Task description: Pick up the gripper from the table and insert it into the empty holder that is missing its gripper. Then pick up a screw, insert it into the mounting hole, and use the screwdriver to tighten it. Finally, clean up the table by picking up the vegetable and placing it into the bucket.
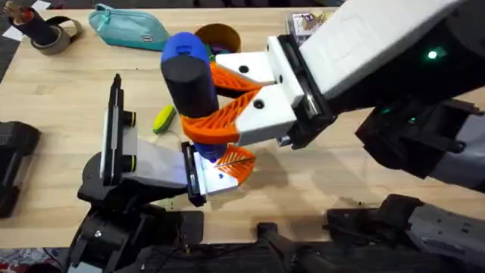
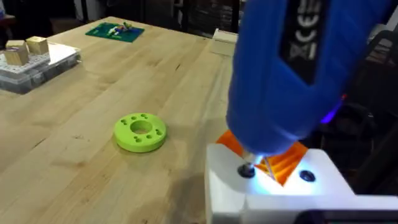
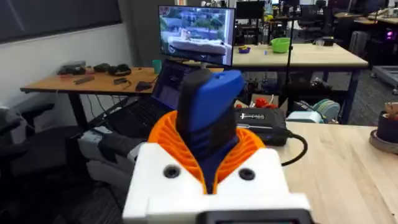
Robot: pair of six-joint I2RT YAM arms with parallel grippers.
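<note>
My right gripper (image 1: 198, 102) reaches in from the right and is shut on the screwdriver (image 1: 186, 72), held upright with its blue cap on top. Its white body and orange pads (image 3: 168, 134) wrap the driver (image 3: 208, 106) in the right wrist view. The driver's blue lower section (image 2: 292, 68) stands lit over a dark screw (image 2: 247, 170) in the white gripper body. The holder (image 1: 144, 163) stands at the lower left, with the orange-padded left gripper (image 1: 231, 165) seated in its end plate. The yellow-green vegetable (image 1: 163, 119) lies beside the holder. The tan bucket (image 1: 220, 36) stands at the back.
A teal pouch (image 1: 129, 29) and a tape roll (image 1: 49, 34) lie at the back left. A green ring (image 2: 140, 132), a clear box with wooden blocks (image 2: 25, 62) and a green plate (image 2: 115, 31) lie on the table in the left wrist view.
</note>
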